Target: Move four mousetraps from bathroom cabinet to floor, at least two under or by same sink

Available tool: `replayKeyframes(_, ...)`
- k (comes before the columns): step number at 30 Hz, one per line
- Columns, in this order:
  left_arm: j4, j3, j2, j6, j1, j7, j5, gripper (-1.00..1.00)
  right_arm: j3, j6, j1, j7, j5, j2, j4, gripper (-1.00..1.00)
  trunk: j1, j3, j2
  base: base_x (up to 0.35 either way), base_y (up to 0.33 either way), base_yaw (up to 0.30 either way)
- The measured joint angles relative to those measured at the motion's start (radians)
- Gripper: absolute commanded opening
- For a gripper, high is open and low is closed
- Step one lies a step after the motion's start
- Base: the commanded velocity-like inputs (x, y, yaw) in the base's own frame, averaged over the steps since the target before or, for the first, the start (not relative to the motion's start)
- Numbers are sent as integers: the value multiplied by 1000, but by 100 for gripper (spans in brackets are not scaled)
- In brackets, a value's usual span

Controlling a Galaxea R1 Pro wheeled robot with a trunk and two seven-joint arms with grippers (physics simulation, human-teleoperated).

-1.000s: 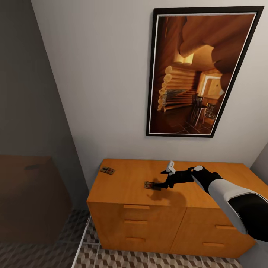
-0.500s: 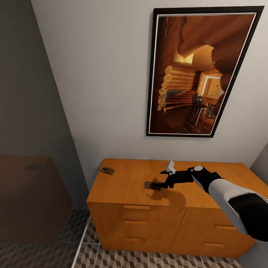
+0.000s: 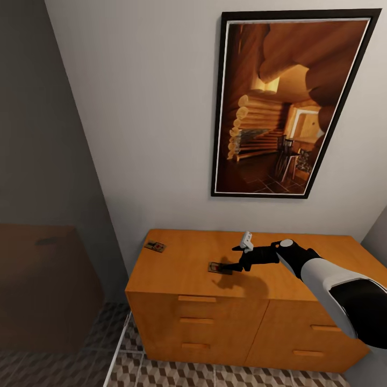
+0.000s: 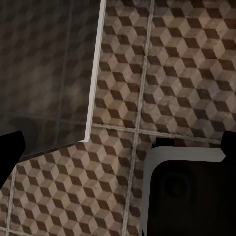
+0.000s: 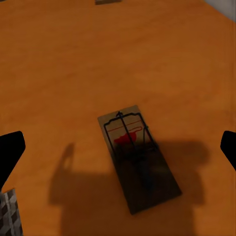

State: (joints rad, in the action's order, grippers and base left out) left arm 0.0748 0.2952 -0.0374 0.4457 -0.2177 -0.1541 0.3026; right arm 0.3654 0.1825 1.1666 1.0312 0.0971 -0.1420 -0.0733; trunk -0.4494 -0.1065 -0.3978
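Two mousetraps lie on top of the orange-brown cabinet [image 3: 177, 301]. One mousetrap [image 3: 220, 267] rests near the middle of the top, and the other mousetrap [image 3: 155, 246] sits at its back left corner. My right gripper [image 3: 235, 258] hovers open just above and to the right of the middle mousetrap [image 5: 139, 156], which lies between the two wide-apart fingertips [image 5: 10, 152] in the right wrist view, untouched. The left wrist view looks down on the cube-patterned bathroom floor [image 4: 172, 73], with my left gripper [image 4: 118, 147] open and its dark fingertips [image 4: 11, 147] spread wide, holding nothing.
A framed picture [image 3: 287, 105] of a log interior hangs on the wall above the cabinet. A dark brown block [image 3: 45, 285] stands to the left behind a translucent partition. Cube-patterned floor tiles [image 3: 215, 376] run in front of the cabinet's drawers.
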Motion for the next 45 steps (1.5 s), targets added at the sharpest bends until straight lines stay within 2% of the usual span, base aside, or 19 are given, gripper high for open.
replayKeyframes(27, 0, 0, 0, 0, 0, 0, 0, 100, 0, 1, 0, -7, 2, -3, 0, 100, 0, 0, 0, 0, 0, 0)
replayKeyframes(36, 0, 0, 0, 0, 0, 0, 0, 100, 0, 2, 0, -54, 3, -3, 0, 100, 0, 0, 0, 0, 0, 0)
replayKeyframes(45, 0, 0, 0, 0, 0, 0, 0, 100, 0, 2, 0, -70, 3, -2, 0, 100, 0, 0, 0, 0, 0, 0)
